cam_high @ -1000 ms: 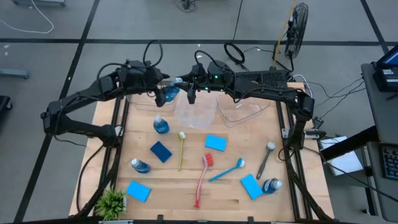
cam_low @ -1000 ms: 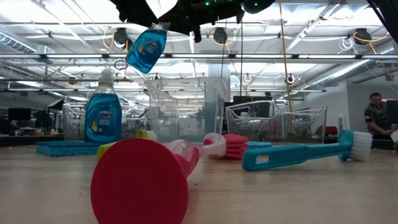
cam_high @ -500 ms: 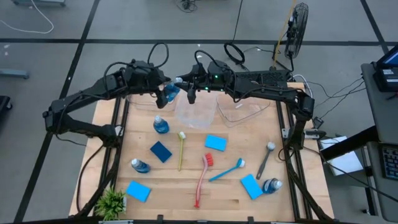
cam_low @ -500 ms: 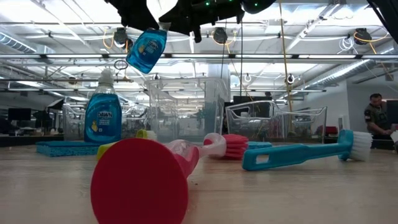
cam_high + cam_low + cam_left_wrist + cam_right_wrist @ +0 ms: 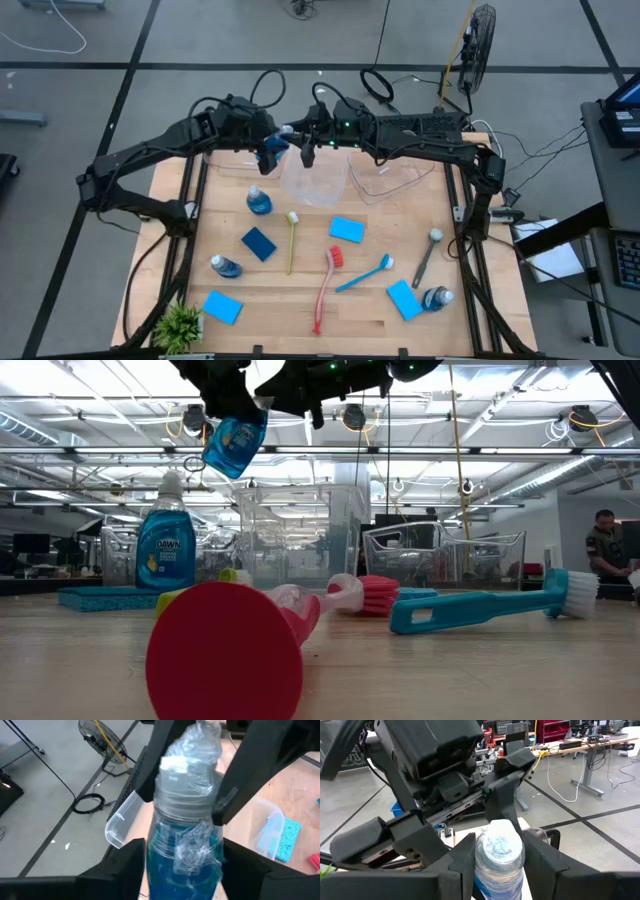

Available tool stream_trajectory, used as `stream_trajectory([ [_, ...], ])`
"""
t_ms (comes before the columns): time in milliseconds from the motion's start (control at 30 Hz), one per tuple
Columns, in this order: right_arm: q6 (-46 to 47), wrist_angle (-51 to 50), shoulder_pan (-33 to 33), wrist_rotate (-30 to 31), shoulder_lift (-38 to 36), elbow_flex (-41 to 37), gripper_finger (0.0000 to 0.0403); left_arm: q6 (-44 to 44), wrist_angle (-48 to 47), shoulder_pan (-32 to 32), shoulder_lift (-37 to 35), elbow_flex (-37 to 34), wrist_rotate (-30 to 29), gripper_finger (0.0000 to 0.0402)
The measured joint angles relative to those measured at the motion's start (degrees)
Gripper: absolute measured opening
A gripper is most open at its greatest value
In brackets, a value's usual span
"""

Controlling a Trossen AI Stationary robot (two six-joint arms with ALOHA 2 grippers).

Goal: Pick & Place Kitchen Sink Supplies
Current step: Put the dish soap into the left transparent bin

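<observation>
Above the table (image 5: 400, 330), both grippers' fingers clamp one bottle (image 5: 234, 442): left gripper (image 5: 268, 152) body, right gripper (image 5: 300, 140) cap.

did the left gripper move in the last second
Yes. In the high view the left gripper has slid right, toward the clear tub, closing in around the held bottle.

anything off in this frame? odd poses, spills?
No spills. One oddity: the bottle hangs tilted in the air beside the clear tub, with both the left gripper and the right gripper on it at once. Another bottle stands upright near the table's right edge.
</observation>
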Motion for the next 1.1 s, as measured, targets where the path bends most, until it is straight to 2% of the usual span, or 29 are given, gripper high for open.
stream_trajectory([
  [167,0.11,-0.22,0.0,-0.18,0.0,0.0,0.0121,0.44,-0.49,0.0,0.33,-0.02,0.06,0.013],
  [433,0.12,-0.85,0.04,-0.2,0.0,0.0,0.0125,0.37,-0.9,0.02,0.33,-0.07,0.05,0.0128],
  [633,-1.87,-2.63,0.04,0.57,-0.24,0.0,0.0147,0.91,-3.86,1.18,0.2,-0.07,-3.6,0.0128],
  [833,-3.83,-9.06,-0.42,4.26,-2.88,0.06,0.019,0.85,-8.25,5.91,-1.27,-0.11,-14.94,0.0128],
  [1000,-8.16,-16.57,-0.83,10.26,-6.06,-0.08,0.0211,0.49,-9.31,12.36,-1.64,-0.2,-15.52,0.0128],
  [1100,-10.52,-20.8,-0.83,14.06,-8.71,0.26,0.0214,-0.78,-8.4,16.65,-1.76,-0.5,-13.82,0.0128],
])
